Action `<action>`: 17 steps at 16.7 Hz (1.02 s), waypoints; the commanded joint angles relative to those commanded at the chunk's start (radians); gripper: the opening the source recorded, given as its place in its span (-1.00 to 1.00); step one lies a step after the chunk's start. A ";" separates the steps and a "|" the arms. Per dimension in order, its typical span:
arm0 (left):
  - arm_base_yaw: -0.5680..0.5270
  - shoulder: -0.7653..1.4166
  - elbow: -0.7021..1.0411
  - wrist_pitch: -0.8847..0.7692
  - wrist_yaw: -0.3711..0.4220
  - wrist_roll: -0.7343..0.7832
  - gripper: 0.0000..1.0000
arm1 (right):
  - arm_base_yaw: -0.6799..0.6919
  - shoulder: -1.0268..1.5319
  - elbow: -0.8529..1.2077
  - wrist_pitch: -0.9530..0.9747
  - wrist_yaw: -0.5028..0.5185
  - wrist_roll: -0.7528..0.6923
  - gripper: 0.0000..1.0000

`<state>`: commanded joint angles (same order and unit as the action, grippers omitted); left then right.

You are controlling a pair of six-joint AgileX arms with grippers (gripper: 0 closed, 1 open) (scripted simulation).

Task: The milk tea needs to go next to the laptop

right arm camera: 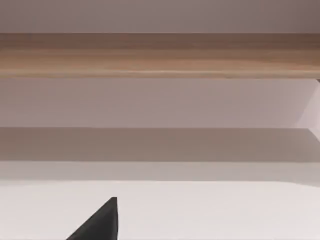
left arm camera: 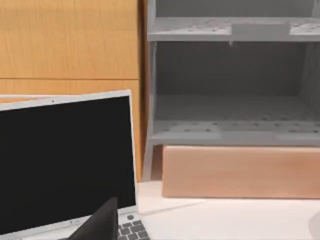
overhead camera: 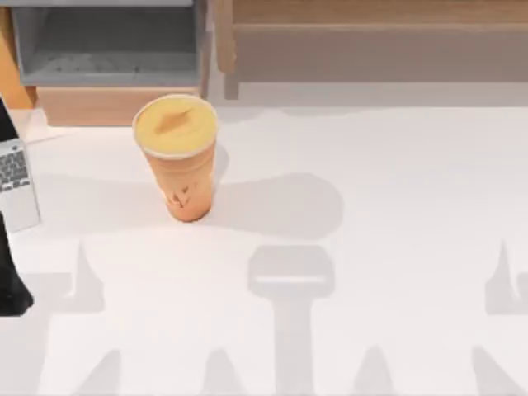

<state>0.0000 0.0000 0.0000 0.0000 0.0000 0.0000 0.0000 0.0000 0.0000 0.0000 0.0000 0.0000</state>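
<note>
Nearest, along the top view's lower edge, the white table [overhead camera: 396, 247] carries only shadows of the two arms. At the far left edge a dark part of the left arm [overhead camera: 10, 289] stands beside the laptop. One dark finger [left arm camera: 100, 222] of the left gripper pokes into the left wrist view, and one dark finger [right arm camera: 100, 222] of the right gripper into the right wrist view; how far either pair is spread cannot be told, and neither is seen gripping anything.

Farther in, one milk tea [overhead camera: 180, 161] stands upright on the table, left of centre, untouched. One laptop [overhead camera: 15, 181] lies open at the left edge, apart from the cup; its black screen [left arm camera: 65, 160] stands raised.

Farthest back stand one grey shelf unit [left arm camera: 230, 85] and one wooden bench-like piece [overhead camera: 371, 33].
</note>
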 joint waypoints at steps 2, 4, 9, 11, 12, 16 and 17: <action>0.000 0.000 0.000 0.000 0.000 0.000 1.00 | 0.000 0.000 0.000 0.000 0.000 0.000 1.00; -0.018 0.031 0.005 0.029 -0.016 -0.001 1.00 | 0.000 0.000 0.000 0.000 0.000 0.000 1.00; -0.146 0.294 0.045 0.255 -0.139 -0.007 1.00 | 0.000 0.000 0.000 0.000 0.000 0.000 1.00; -0.221 0.470 0.075 0.395 -0.211 -0.015 1.00 | 0.000 0.000 0.000 0.000 0.000 0.000 1.00; -0.261 0.568 0.093 0.473 -0.249 -0.020 1.00 | 0.000 0.000 0.000 0.000 0.000 0.000 1.00; -0.430 1.002 0.177 0.806 -0.407 -0.046 1.00 | 0.000 0.000 0.000 0.000 0.000 0.000 1.00; -0.472 1.114 0.199 0.891 -0.446 -0.054 1.00 | 0.000 0.000 0.000 0.000 0.000 0.000 1.00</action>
<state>-0.4715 1.1140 0.1986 0.8912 -0.4456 -0.0535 0.0000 0.0000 0.0000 0.0000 0.0000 0.0000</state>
